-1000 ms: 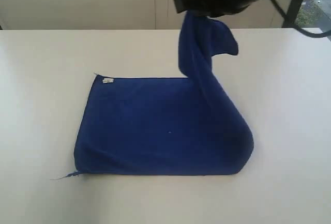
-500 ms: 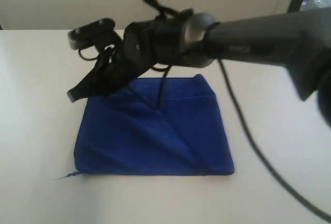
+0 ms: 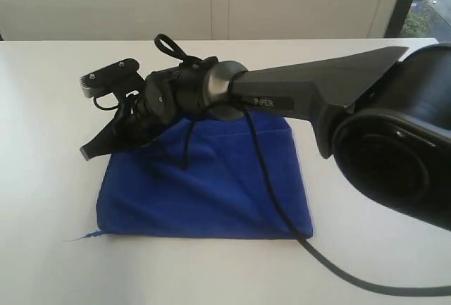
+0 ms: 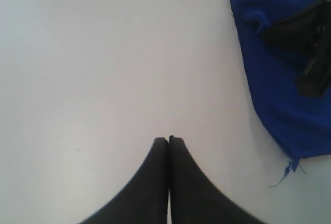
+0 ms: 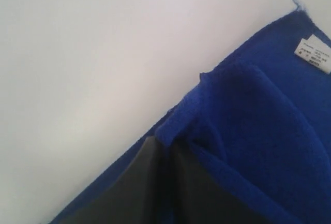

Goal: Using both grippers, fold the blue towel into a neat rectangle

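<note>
The blue towel (image 3: 211,185) lies doubled over on the white table (image 3: 49,94), with its loose thread (image 3: 81,237) at the near left corner. My right gripper (image 3: 88,153) reaches across from the right and hangs low over the towel's far left corner. In the right wrist view the right gripper (image 5: 170,142) is shut on a bunched edge of the towel (image 5: 269,131), close to the white tag (image 5: 313,53). My left gripper (image 4: 169,138) is shut on nothing over bare table, with the towel (image 4: 274,79) off to one side. The exterior view does not show the left gripper.
The right arm (image 3: 317,94), marked PIPER, spans the towel's far half. Its black cable (image 3: 282,213) trails over the towel and onto the table at the front right. A pale wall (image 3: 211,2) runs behind the table.
The right gripper carried the lifted towel corner from high at the back right across to the left and down. The towel went from a raised loop to a flat fold.
</note>
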Robot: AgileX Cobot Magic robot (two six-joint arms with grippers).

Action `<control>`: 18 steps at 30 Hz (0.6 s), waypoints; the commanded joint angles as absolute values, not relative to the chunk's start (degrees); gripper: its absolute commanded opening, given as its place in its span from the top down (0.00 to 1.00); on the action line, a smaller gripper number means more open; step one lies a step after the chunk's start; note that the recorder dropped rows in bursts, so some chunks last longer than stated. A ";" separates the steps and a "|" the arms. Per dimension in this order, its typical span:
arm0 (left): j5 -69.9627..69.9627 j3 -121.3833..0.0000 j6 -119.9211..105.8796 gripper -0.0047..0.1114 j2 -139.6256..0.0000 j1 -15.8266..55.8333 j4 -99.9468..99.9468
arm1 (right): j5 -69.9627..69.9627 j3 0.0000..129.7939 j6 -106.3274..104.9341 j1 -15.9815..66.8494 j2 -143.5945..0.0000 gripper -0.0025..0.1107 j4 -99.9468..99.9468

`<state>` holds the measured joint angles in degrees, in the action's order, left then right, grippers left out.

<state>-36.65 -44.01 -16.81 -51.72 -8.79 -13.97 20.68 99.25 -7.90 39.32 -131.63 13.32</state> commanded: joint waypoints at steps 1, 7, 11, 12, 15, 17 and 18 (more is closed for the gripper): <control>-37.00 -43.69 -16.55 0.96 -51.36 -9.05 -14.57 | 20.18 99.53 -7.51 39.35 -131.52 0.75 15.79; -37.00 -43.69 -16.55 0.96 -51.36 -9.05 -14.57 | 22.65 100.66 -7.51 39.35 -130.24 0.50 18.85; -37.00 -43.69 -16.55 0.96 -51.36 -9.05 -14.57 | 27.55 101.30 -7.40 38.97 -124.76 0.50 18.12; -37.00 -43.69 -16.55 0.96 -51.36 -9.05 -14.57 | 30.04 101.30 -7.40 37.92 -122.20 0.51 18.02; -37.00 -43.69 -16.55 0.96 -51.36 -9.05 -14.57 | 36.38 101.30 -7.51 34.55 -119.38 0.63 15.07; -37.00 -43.69 -16.55 0.96 -51.36 -9.05 -14.57 | 41.99 101.30 -9.34 31.87 -118.75 0.76 11.30; -37.00 -43.69 -16.55 0.96 -51.36 -9.05 -14.57 | 46.37 101.30 -13.62 29.88 -118.75 0.86 9.00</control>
<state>-36.65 -44.01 -16.81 -51.72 -8.79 -13.97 39.78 101.15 -9.06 33.15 -119.22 13.22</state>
